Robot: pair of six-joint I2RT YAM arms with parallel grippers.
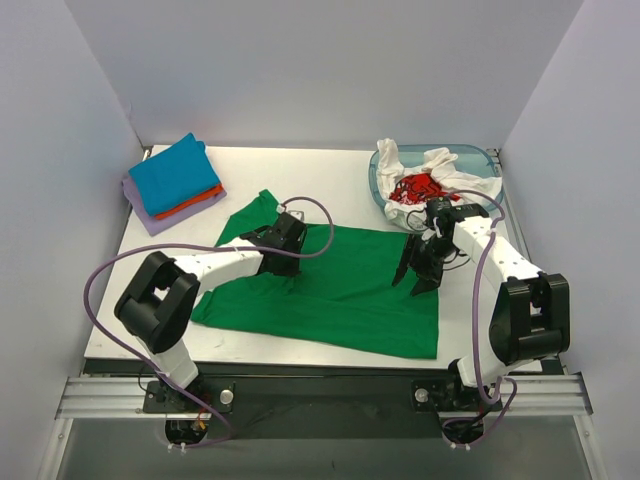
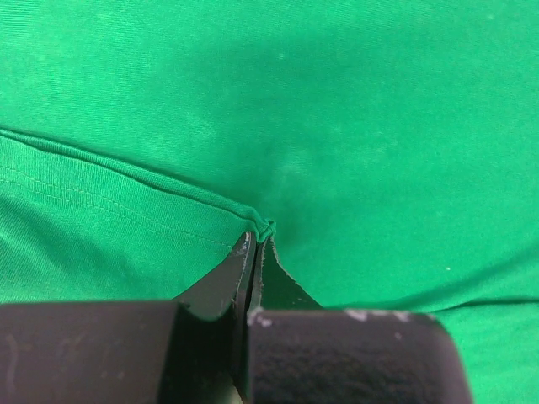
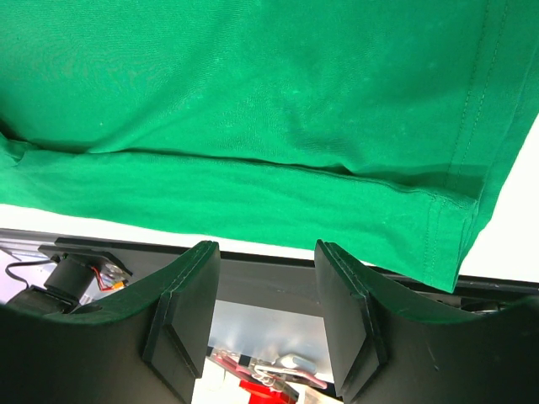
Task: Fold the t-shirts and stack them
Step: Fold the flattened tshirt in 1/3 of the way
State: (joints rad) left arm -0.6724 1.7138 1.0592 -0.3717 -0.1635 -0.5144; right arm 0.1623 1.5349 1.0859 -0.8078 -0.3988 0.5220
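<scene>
A bright green t-shirt (image 1: 350,290) lies spread across the middle of the table. My left gripper (image 1: 288,268) is down on its left part, shut on a small pinch of the green cloth (image 2: 263,225) at a folded seam edge. In the left wrist view the fingertips (image 2: 246,246) meet right under that bunched ridge. My right gripper (image 1: 412,280) hangs open over the shirt's right part. In the right wrist view the green t-shirt (image 3: 253,101) fills the upper area, and the right gripper (image 3: 265,252) has nothing between its fingers.
Folded shirts are stacked at the back left: blue (image 1: 178,175) on top, orange (image 1: 197,203) under it, lavender (image 1: 150,214) at the bottom. A translucent blue tub (image 1: 487,158) at the back right holds a white shirt (image 1: 440,163) and a red one (image 1: 415,187). Walls enclose three sides.
</scene>
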